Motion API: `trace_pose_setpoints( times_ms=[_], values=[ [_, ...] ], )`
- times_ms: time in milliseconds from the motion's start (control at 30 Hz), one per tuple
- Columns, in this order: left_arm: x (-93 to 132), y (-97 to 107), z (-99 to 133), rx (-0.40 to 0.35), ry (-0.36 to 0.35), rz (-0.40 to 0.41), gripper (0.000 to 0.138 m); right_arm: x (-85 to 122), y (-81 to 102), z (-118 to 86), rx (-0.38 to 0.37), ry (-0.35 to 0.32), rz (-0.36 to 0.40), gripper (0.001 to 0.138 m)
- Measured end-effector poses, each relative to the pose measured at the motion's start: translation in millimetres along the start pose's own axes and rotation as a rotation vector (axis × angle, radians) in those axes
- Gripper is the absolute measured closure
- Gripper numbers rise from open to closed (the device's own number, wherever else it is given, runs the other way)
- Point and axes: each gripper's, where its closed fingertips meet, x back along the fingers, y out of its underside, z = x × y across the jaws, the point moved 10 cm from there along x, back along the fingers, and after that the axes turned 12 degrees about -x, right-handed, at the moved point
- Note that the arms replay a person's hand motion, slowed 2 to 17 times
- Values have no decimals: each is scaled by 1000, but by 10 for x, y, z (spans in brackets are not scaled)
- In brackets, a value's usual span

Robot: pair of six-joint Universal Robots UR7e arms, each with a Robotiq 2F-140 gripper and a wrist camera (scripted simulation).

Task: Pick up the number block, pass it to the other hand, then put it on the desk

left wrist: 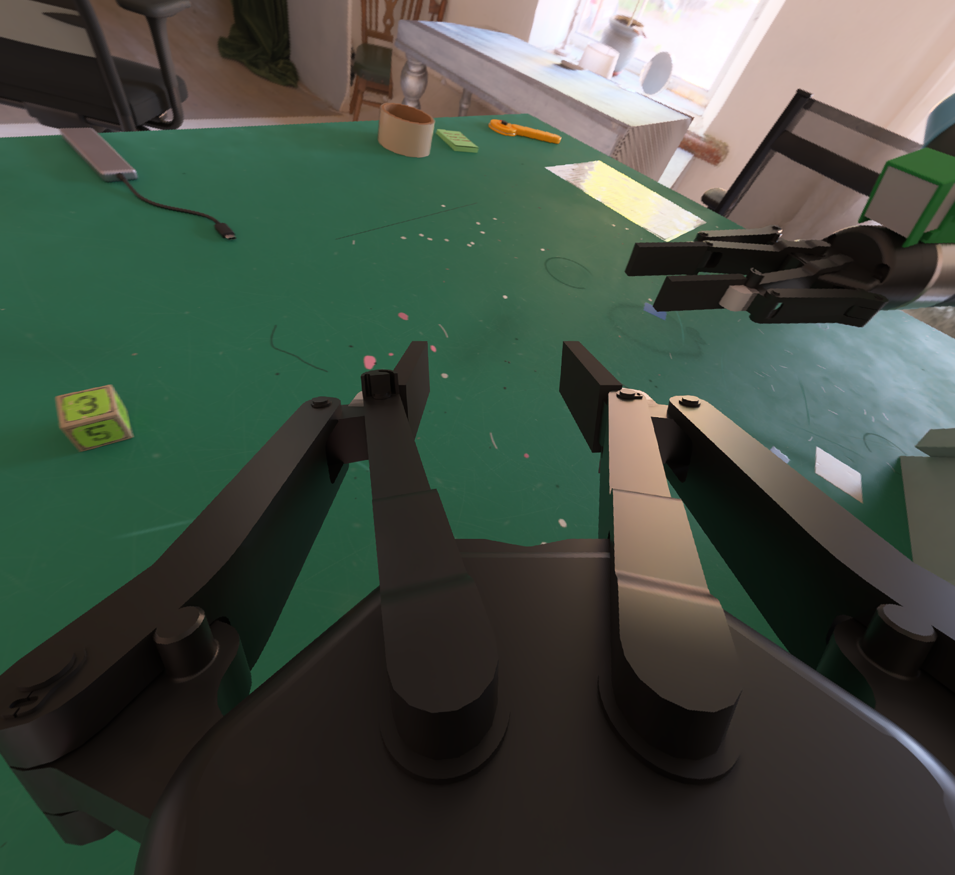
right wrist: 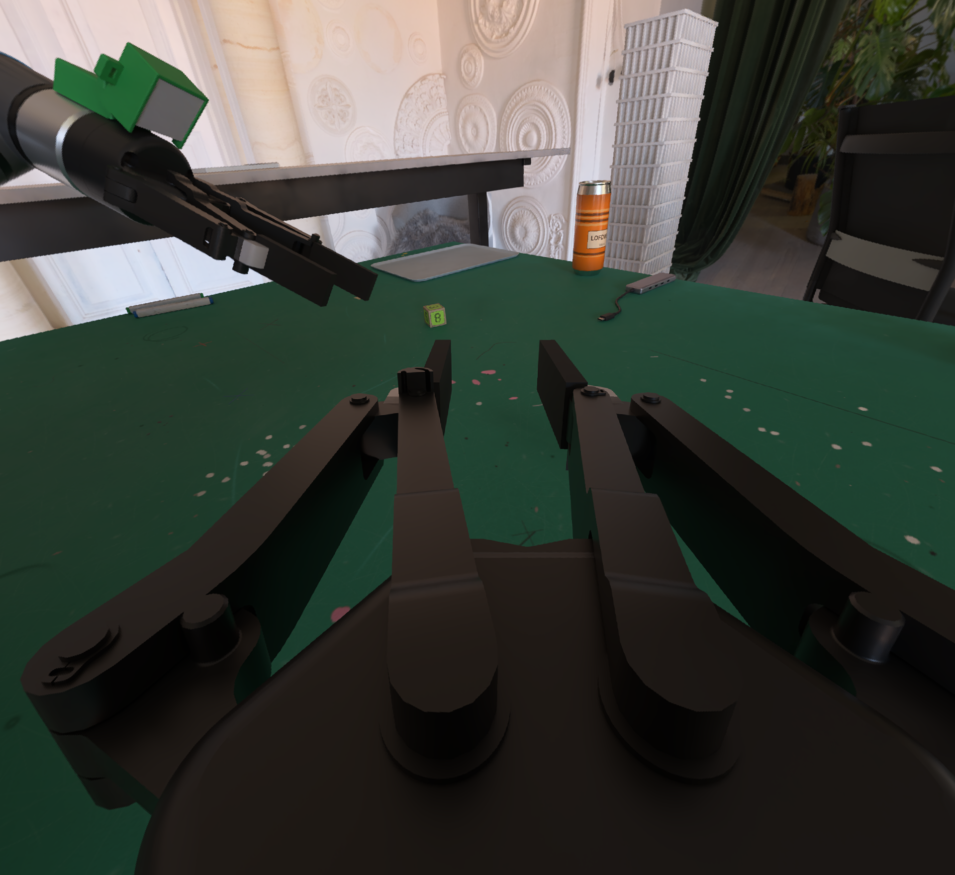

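The number block [left wrist: 94, 416], a small cube with lime-green faces and black digits, sits on the green desk [left wrist: 310, 282] to the far left of my left gripper [left wrist: 496, 349]. That gripper is open and empty, hovering above the desk. In the right wrist view the block [right wrist: 435, 315] lies well ahead of my right gripper [right wrist: 493, 346], slightly to its left; this gripper is open and empty too. The right gripper also shows at the right edge of the left wrist view [left wrist: 651, 279]. The left gripper [right wrist: 351, 290] reaches in from the upper left of the right wrist view.
A tape roll [left wrist: 405, 129], green pad [left wrist: 457, 140], orange cutter [left wrist: 524, 131] and paper sheet [left wrist: 625, 197] lie at the far edge. A USB hub with cable [right wrist: 648, 284], orange can [right wrist: 591, 228], white tray [right wrist: 444, 261] and markers [right wrist: 170, 305] lie beyond the block.
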Motion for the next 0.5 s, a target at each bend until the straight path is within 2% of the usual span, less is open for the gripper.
trace_pose_setpoints(
  times_ms=[200, 500],
  values=[
    [133, -111, -129, 34, -60, -80, 71, 11, -3, 1, -10, 1, 3, 94],
    [313, -234, -456, 117, -161, -251, 72, 22, -2, 3, -21, -8, 1, 94]
  ],
)
